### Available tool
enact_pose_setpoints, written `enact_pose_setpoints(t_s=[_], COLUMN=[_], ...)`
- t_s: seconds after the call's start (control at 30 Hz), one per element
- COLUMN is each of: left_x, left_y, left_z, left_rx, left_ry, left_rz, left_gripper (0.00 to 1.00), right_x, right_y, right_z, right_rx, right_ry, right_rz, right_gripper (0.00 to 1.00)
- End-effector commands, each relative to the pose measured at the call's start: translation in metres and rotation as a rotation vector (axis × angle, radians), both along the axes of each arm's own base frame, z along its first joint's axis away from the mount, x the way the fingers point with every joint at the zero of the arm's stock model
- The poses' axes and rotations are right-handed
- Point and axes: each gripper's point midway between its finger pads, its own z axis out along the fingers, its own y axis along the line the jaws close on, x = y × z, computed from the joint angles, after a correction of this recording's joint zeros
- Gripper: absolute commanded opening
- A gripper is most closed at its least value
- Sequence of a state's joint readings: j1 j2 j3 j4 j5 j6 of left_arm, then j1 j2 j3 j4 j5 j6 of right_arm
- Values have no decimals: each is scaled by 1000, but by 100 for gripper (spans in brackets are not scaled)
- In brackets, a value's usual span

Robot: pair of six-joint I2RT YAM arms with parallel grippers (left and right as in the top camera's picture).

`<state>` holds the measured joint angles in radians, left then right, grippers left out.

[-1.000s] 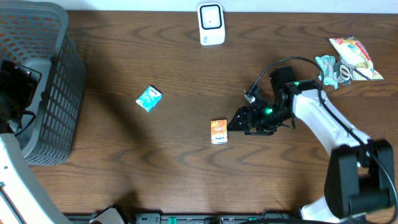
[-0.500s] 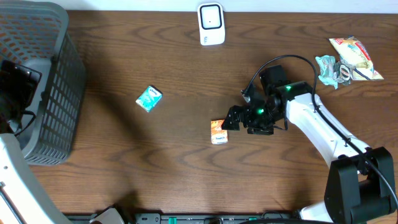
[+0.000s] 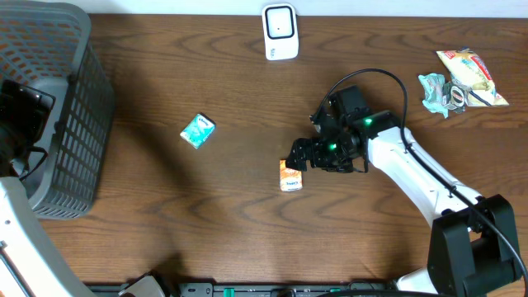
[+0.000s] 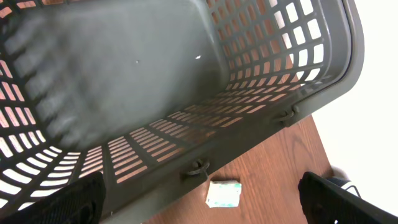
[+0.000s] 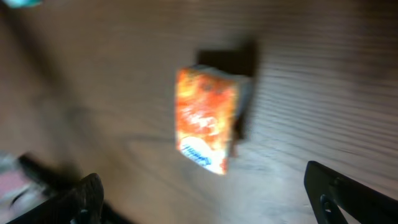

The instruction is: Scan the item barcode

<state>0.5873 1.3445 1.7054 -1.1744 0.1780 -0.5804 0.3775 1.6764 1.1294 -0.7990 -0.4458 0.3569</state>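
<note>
Your right arm (image 3: 417,169) is built from smooth white links joined by black housings, and its elbow (image 3: 474,247) is a chunky black block. A thin black cable (image 3: 386,74) loops out from the wrist, where small green lights (image 3: 364,124) glow on the dark body. The right end effector (image 3: 299,155) is all black and angular, and its fingers (image 5: 339,193) look like matte black wedges on the wrist camera. Your left arm (image 3: 16,231) shows a white link and a black head (image 3: 21,107), and its fingers (image 4: 71,202) are black too.
</note>
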Motion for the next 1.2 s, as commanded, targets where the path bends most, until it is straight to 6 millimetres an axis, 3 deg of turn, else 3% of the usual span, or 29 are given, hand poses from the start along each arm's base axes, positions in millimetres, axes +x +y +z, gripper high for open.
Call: enact_pose_setpoints(t_s=[0.0,0.1,0.33,0.6,0.83,1.03,1.17], left_x=[-2,-2,-2,-2,-2,-2,-2], left_y=[1,1,1,1,1,1,1], left_z=[6,6,6,6,6,6,6], left_rx=[8,8,8,8,8,8,8], left_ry=[-14,-14,-14,-14,-14,-14,-14], left_rz=[13,13,13,13,13,13,13], left_gripper=[98,98,98,98,98,98,98], right_x=[7,6,7,7,5,-1,-2], right_y=[-19,-19,-18,-27,-5,-8,-7], right_z=[-7,-8,-8,-18,-19,-34,-39], right_rx=[-117,-115,-117,-132,-30,-29,-23], right_ry=[-14,-14,-35,-30,-43,-21,-23], right_rz=[-95,-89,-50,-39,0,-38,-54], right_gripper=[99,94,99,91,89,72,70])
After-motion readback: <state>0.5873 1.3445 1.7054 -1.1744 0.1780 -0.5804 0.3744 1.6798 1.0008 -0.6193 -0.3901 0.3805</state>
